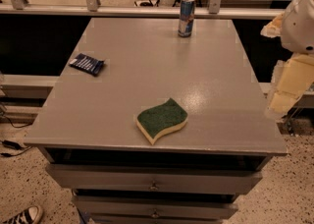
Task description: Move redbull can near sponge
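Your gripper [283, 95] hangs off the table's [147, 61] right edge; it's open and empty.
Reach first: redbull can [186, 15] at the back, well apart from sponge [162, 119].

1. One slim silver-and-blue metal redbull can [186, 16] stands at twelve o'clock on the tabletop.
2. One flat, leaf-shaped sponge [162, 119], dark green over pale yellow foam, lies at six o'clock.
3. One small dark blue striped packet [87, 64] lies at ten o'clock.
4. One grey flat-topped table [147, 46] has two grey drawer fronts [206, 181] below it.
5. One pale yellow gripper [284, 95] hangs off the table's edge at three o'clock.
6. One black-and-white sneaker [22, 215] is on the floor at seven o'clock.
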Tool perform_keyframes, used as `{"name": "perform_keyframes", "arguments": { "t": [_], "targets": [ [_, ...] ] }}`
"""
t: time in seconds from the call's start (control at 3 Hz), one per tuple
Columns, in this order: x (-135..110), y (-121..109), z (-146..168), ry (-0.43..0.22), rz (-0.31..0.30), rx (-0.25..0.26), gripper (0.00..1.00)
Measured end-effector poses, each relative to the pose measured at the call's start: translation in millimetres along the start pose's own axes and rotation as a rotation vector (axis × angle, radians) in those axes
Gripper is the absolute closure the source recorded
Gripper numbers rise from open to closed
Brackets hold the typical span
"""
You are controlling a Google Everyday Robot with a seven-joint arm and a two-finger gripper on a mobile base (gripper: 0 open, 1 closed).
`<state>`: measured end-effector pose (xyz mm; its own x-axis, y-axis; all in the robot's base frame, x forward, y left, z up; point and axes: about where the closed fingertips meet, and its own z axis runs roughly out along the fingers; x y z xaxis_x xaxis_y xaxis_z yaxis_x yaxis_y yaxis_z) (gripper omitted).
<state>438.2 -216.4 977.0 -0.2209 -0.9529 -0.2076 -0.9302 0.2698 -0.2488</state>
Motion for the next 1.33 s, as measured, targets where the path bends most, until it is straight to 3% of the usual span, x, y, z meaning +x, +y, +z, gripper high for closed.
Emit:
{"name": "perform_keyframes", "arguments": {
  "t": [0.33,0.67,1.0,1.33],
  "targets": [
    [-0.2,-0.2,0.2,-0.001,0.0,0.001,0.0],
    [-12.2,-15.2,20.3,-0.058,-0.005,0.021,0.0],
    [-33.5,-64.1,55.9,-0.162,0.012,0.057,0.0],
    [-56.3,-131.4,94.3,-0.307,0.057,0.093,0.0]
  ]
}}
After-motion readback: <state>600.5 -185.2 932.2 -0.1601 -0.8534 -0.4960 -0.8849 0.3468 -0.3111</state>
